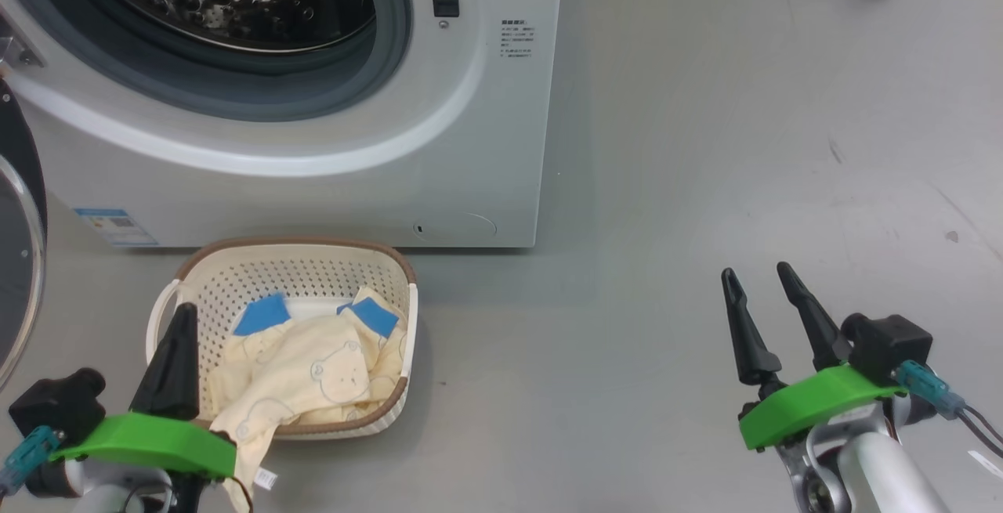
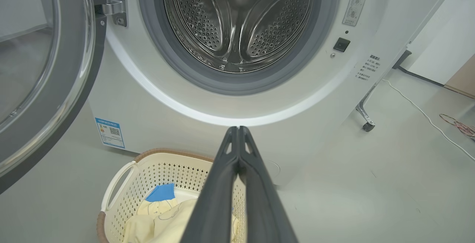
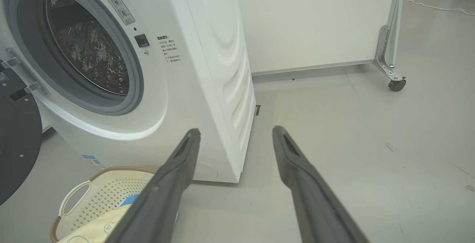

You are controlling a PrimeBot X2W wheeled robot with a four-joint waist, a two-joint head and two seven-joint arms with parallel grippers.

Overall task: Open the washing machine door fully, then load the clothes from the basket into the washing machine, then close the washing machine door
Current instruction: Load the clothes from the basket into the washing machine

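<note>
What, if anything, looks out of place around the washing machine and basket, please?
Only the clothes: one end spills over the near rim of the basket onto the floor, with its white tag showing. Nothing else stands out.

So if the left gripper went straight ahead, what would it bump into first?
The left gripper would probably hit the washing machine, its white front under the opening; depth is unclear.

head view looks down, wrist views look forward, low; all 3 share the basket (image 1: 291, 244).
</note>
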